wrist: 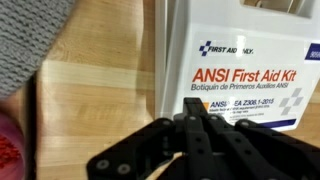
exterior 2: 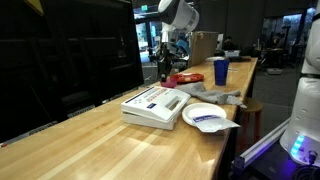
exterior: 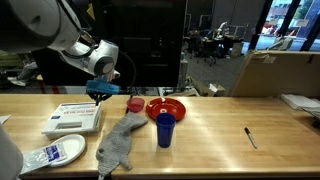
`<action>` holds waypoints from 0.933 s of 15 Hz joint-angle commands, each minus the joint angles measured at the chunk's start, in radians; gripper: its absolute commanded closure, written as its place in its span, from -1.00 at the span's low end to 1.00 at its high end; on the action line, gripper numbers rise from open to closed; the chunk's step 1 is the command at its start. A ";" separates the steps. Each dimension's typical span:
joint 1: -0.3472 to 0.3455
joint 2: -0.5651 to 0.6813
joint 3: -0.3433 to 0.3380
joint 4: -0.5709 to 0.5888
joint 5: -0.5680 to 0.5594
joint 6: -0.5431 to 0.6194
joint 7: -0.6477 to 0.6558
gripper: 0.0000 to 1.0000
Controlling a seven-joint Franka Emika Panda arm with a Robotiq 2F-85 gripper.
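The first aid kit (exterior: 73, 119) is a flat, white, rectangular box. It lies closed and label up on the wooden counter (exterior: 220, 135). In the wrist view its label reads "ANSI First Aid Kit" in red.

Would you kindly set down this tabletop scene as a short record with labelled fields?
end effector: shut, nothing visible in it, above the table
nearest thing: first aid kit, white box lying flat
surface: wooden table
beside the kit: grey sock, crumpled
dishes: red plate; blue cup, upright in front of the plate; small red cup
apart from the rest: marker
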 commanded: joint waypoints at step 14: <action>0.061 -0.247 -0.021 -0.096 -0.046 -0.445 -0.601 0.48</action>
